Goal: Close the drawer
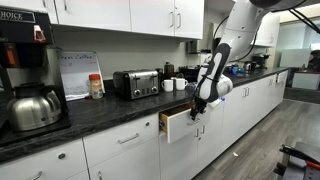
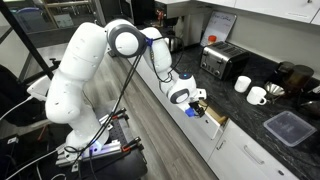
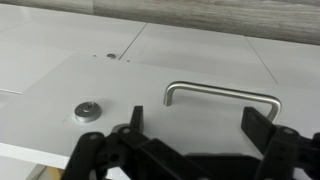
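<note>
Wrist view — tool (image 3: 193,138) spread apart near handle (image 3: 222,93), its base cut off, drawer (image 1: 178,126) partly open — contents unclear

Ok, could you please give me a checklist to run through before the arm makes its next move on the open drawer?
1. Drawer open, with its wood side showing: ok, it needs closing.
2. Gripper open and empty: ok, the fingers are spread wide.
3. Gripper aimed at the drawer front: ok, in the wrist view the bar handle lies ahead between the fingers.
4. Gripper touching the front: cannot tell.
5. Nothing sticking up from inside the drawer: cannot tell, the inside is hidden.
6. Toaster off the drawer's path: ok, it stands on the counter above.
</note>
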`<move>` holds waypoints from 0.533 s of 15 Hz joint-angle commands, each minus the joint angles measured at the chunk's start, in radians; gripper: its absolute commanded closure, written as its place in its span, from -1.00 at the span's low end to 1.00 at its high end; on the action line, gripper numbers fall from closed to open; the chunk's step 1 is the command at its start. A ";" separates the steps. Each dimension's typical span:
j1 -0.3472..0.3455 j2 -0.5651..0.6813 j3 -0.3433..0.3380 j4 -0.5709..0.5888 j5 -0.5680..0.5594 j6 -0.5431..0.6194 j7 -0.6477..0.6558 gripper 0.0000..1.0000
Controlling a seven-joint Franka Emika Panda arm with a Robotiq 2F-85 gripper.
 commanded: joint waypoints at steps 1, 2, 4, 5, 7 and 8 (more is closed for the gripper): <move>-0.006 0.058 0.009 0.079 -0.013 0.031 0.013 -1.00; -0.009 0.067 0.011 0.095 -0.012 0.034 0.013 -1.00; -0.006 0.086 0.009 0.129 -0.014 0.043 0.013 -1.00; -0.007 0.097 0.010 0.148 -0.015 0.046 0.011 -1.00; -0.006 0.116 0.010 0.185 -0.017 0.050 0.009 -1.00; -0.005 0.126 0.010 0.203 -0.018 0.051 0.009 -1.00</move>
